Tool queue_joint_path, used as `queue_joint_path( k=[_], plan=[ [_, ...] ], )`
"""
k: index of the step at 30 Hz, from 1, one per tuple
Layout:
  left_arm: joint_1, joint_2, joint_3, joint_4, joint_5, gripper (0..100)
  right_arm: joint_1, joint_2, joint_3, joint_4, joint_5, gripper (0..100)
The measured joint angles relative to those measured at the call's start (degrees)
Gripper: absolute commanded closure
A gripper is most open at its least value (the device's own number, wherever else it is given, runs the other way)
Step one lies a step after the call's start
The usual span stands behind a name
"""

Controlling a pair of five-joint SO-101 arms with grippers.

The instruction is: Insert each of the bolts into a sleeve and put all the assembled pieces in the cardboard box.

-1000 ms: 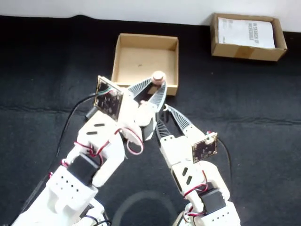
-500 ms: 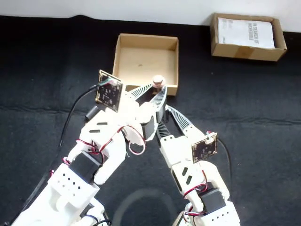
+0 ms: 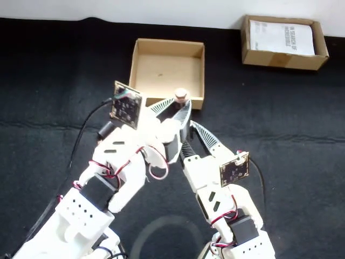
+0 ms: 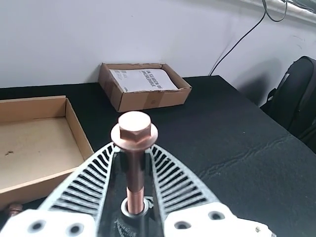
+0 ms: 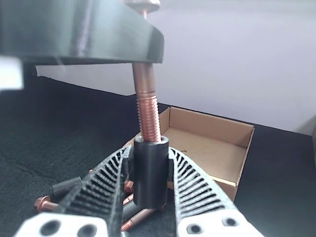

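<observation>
Over the middle of the tabletop [image 3: 280,140], just before the near wall of the tan cardboard box [image 3: 168,42]: clamps a copper flanged hex bolt [image 4: 134,129] upright in the left gripper [image 4: 134,149], threaded end at the mouth of a black cylindrical sleeve [image 5: 149,173] pinched in the right gripper [image 5: 149,155].

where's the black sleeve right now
In the right wrist view the black sleeve is clamped in the right end effector, in front of the cardboard box, with the bolt held by the left end effector entering its top.
</observation>
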Motion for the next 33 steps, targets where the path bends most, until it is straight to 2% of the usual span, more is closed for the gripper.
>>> queue_joint_path(
  k=[6,19,21,26,33],
  plan=[
    [2.1,0.1,2.7,1.1,0.0,99,0.2,0.1,0.0,0.1,0.0,99.2],
    [0.1,-0.3,10.4,1.4,0.1,99,-0.1,0.2,0.0,0.1,0.1,99.2],
    [0.1,0.0,10.5,1.4,0.1,95,-0.2,0.2,0.1,0.1,0.2,99.2],
    [-0.3,0.0,10.5,2.5,0.0,72,-0.1,0.2,0.1,0.1,0.2,99.2],
    [-0.5,-0.5,5.7,17.2,0.4,71,0.2,0.2,0.1,0.2,0.0,99.2]
  ],
)
